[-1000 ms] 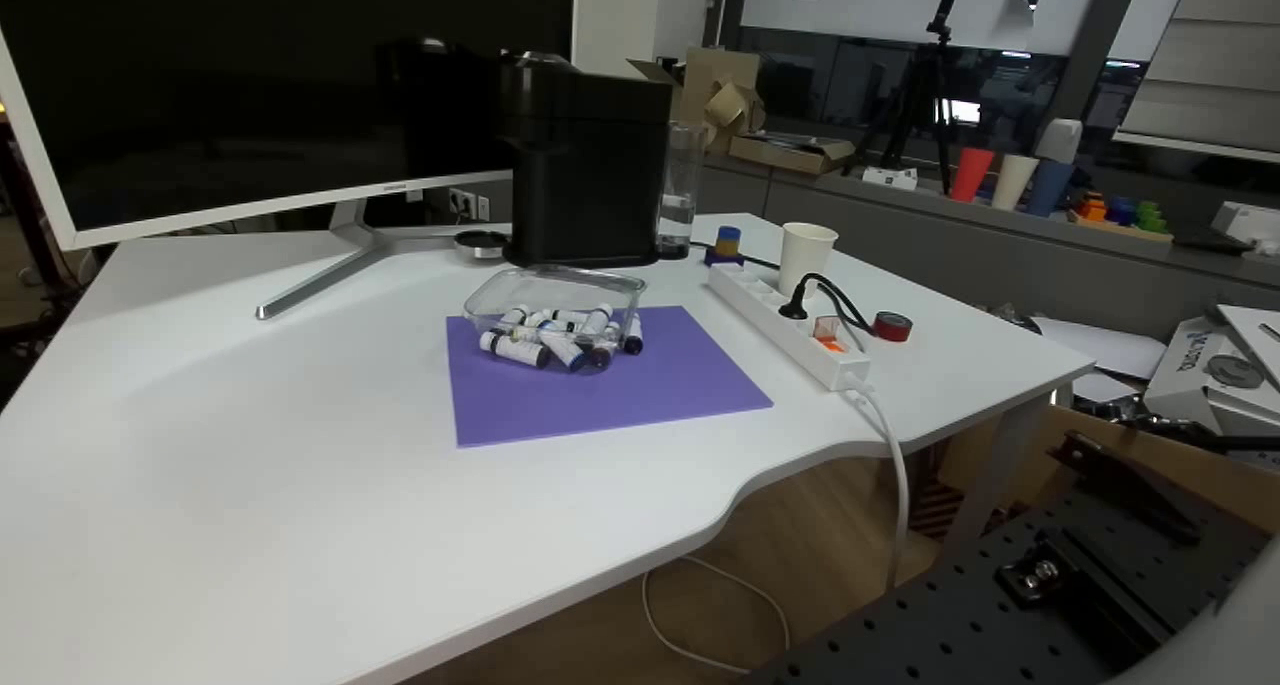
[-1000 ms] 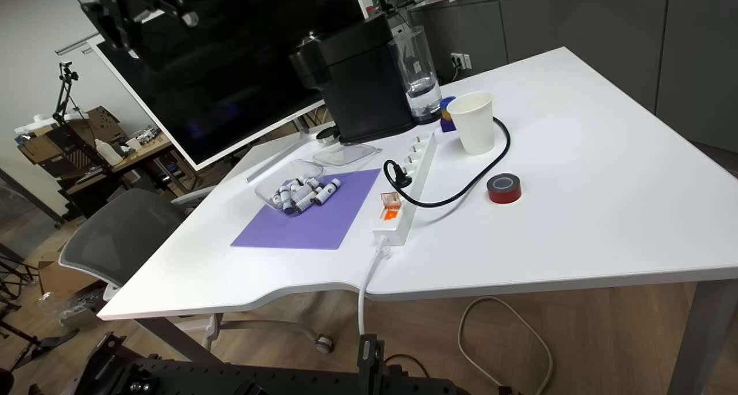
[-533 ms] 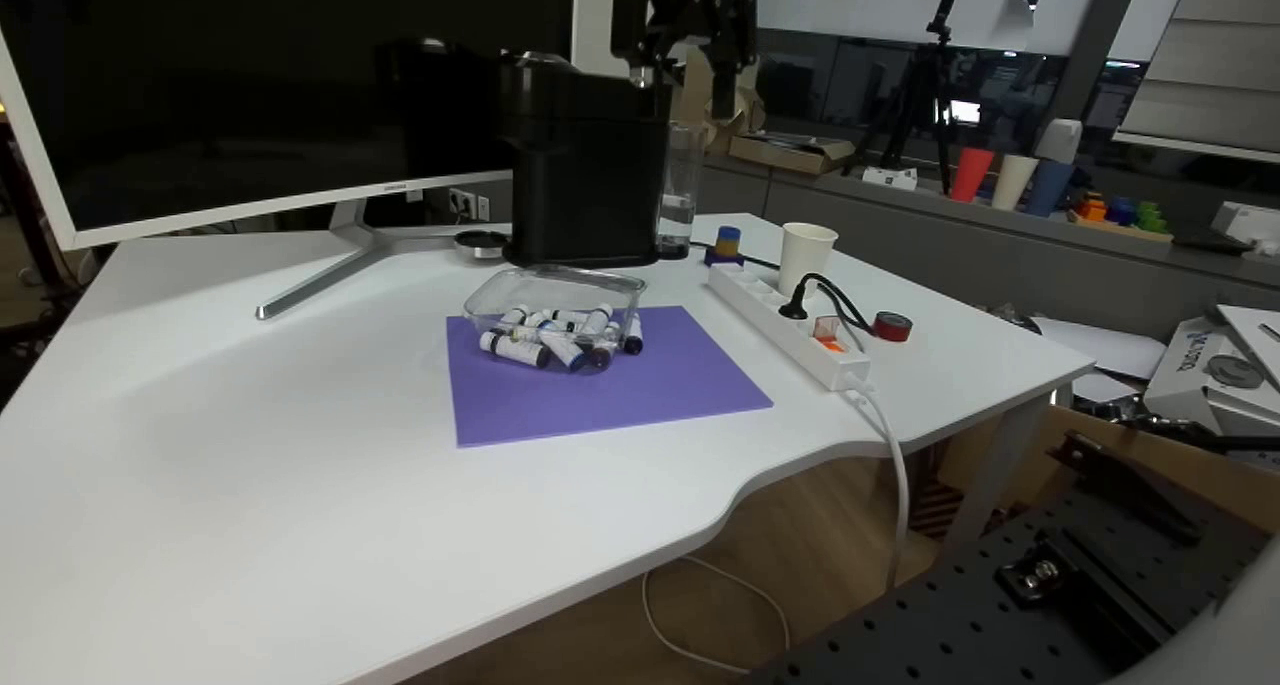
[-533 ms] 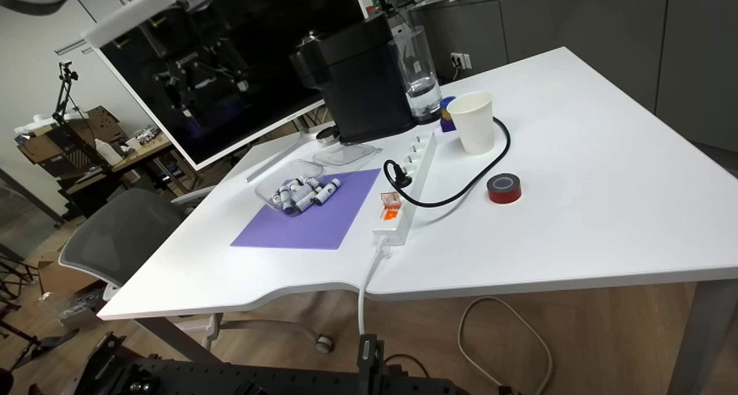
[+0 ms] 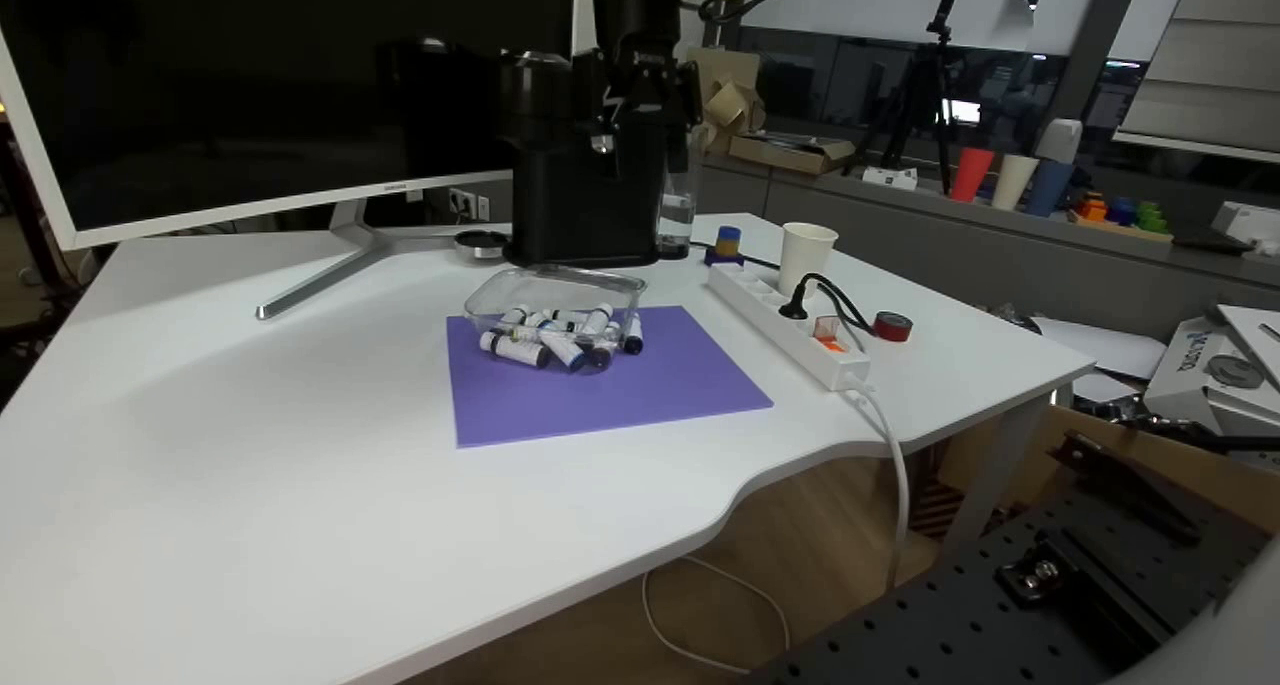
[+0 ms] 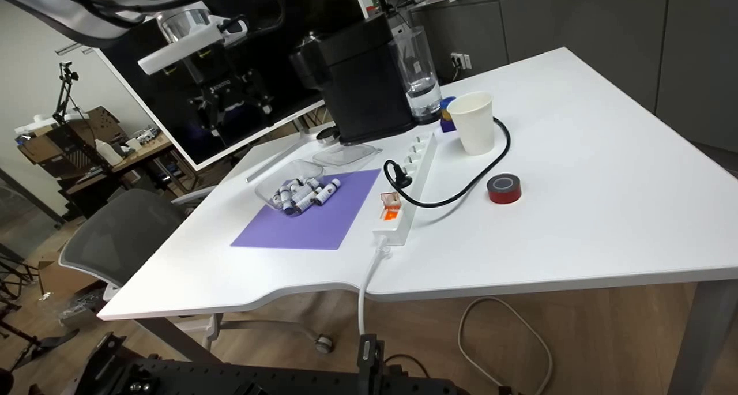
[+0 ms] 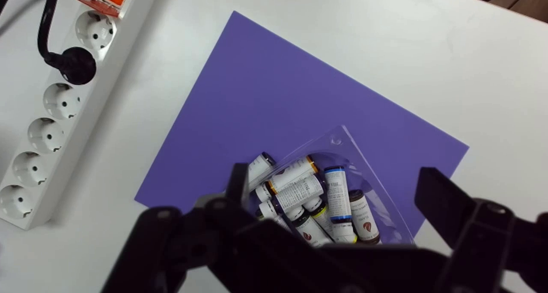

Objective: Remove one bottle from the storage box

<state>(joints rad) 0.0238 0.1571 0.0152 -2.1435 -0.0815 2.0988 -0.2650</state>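
Bottle (image 7: 338,194), blue-banded candidate, is seen among others in the storage box (image 7: 376,201), around 5 o'clock in wrist view. End effector (image 7: 335,179) is poised above, spread, nothing gripped. Approach is judged current; next, descent and pinch across one body are needed.

In both exterior views the camera's on the notched-edge side of the white desk (image 5: 300,485), looking down across it at the big monitor (image 5: 280,115). In an exterior view it's nearly level, with windows (image 5: 845,85) behind to the right; in an exterior view it's rolled so hard the monitor leans, with a chair (image 6: 130,228) off left. From where I'm standing, the wrist view's way closer, aimed pretty much straight down past the gripper (image 7: 334,186), sharing the purple mat (image 7: 274,87), storage box (image 7: 369,170) and power strip (image 7: 83,98) with both exterior ones.
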